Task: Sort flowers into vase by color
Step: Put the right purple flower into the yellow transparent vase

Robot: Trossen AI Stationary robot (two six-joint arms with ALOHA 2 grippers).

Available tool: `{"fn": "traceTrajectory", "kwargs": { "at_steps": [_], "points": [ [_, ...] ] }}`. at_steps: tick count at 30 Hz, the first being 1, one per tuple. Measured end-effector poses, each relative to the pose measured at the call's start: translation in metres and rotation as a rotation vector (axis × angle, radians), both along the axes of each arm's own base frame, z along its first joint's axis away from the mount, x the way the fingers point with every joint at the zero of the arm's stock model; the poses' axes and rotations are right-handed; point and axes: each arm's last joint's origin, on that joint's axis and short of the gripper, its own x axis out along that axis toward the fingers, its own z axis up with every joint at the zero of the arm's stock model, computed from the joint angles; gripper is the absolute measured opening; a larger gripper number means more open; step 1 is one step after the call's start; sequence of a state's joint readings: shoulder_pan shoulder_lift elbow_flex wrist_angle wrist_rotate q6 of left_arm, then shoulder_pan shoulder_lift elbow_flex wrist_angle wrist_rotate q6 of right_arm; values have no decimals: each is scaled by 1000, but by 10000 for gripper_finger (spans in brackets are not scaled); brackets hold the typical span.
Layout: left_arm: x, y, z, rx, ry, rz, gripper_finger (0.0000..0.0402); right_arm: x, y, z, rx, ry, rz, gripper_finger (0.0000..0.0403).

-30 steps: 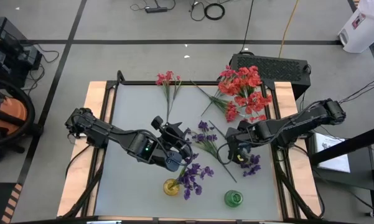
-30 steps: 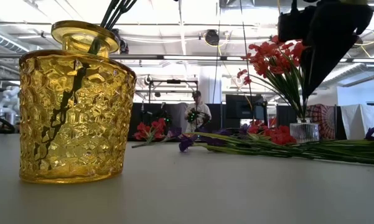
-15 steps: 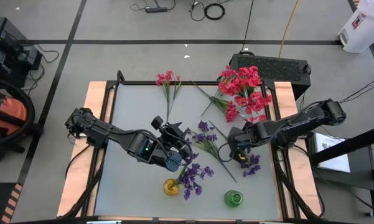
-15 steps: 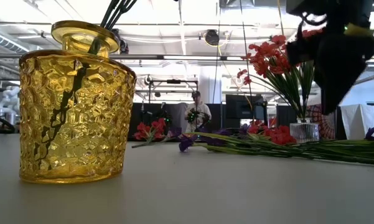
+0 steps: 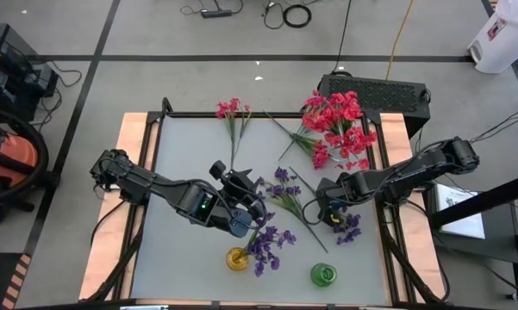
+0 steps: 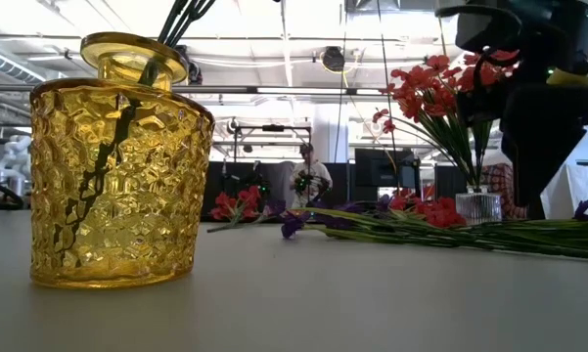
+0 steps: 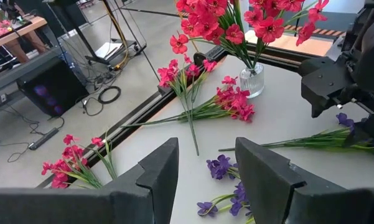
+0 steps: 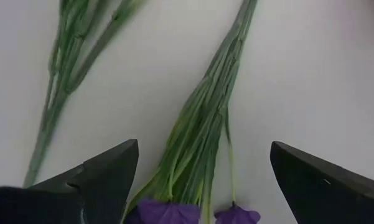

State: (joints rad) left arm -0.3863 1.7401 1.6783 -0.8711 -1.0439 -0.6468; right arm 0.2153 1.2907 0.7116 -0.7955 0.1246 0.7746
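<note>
A purple flower sprig lies flat on the table, its blossoms toward the near right. My right gripper points down over it, open, one finger on each side of the stems and touching nothing; in the high view the right gripper is right of centre. The yellow vase at the near edge holds purple flowers. My left gripper hangs open and empty above the table's middle. A clear vase at the far right holds red flowers.
A green vase stands empty at the near edge, right of the yellow one. Loose sprigs lie on the table: a pink-red one at the far edge, a red one beside the clear vase, a purple one in the middle.
My right gripper has come down toward the purple sprig on the table, staying open and rolling slightly. The flowers and vases have kept their places.
</note>
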Motion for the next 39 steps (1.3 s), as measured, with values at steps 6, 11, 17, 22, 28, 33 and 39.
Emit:
{"fn": "traceTrajectory", "kwargs": {
  "at_steps": [6, 11, 17, 22, 28, 33, 39],
  "points": [
    [0, 0, 0, 0, 0, 0, 167, 0, 0, -4, 7, -14, -6, 357],
    [0, 0, 0, 0, 0, 0, 167, 0, 3, -13, 82, -48, 3, 357],
    [0, 0, 0, 0, 0, 0, 167, -3, 2, -19, 85, -41, -2, 357],
    [0, 0, 0, 0, 0, 0, 167, -4, 2, -19, 82, -34, 1, 357],
    [0, 0, 0, 0, 1, 0, 167, -5, 2, -19, 80, -15, 11, 357],
    [0, 0, 0, 1, 0, 0, 167, -8, 1, -20, 77, 14, 9, 357],
    [0, 0, 0, 0, 0, 0, 167, -9, 3, -20, 87, 25, 14, 357]
  ]
}}
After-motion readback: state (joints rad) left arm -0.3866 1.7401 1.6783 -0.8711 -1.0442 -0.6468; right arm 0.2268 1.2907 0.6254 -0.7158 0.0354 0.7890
